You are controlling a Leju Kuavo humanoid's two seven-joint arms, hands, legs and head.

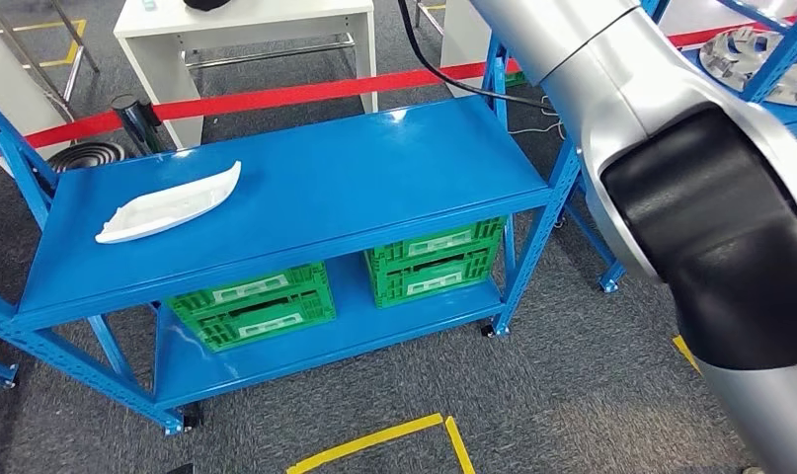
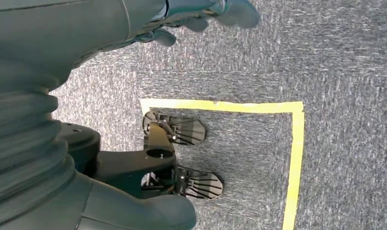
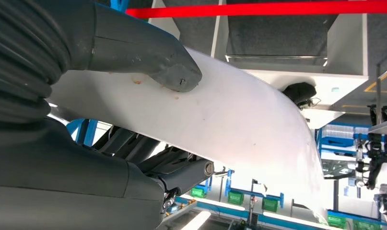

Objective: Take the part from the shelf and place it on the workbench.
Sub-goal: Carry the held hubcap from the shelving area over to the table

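My right hand grips a large white curved part; the thumb presses on one face and the dark fingers wrap the other. In the head view my raised right arm crosses the right side. A second white part, long and boat-shaped, lies on the left of the blue shelf's top board. The white workbench stands behind the shelf, beyond the red tape. My left hand hangs over the grey carpet with nothing in it, fingers loosely apart.
Two stacks of green crates sit on the shelf's lower board. Red barrier tape runs between shelf and workbench, with a black post at the left. Yellow floor tape marks the carpet. Another blue rack with silver parts stands at the far right.
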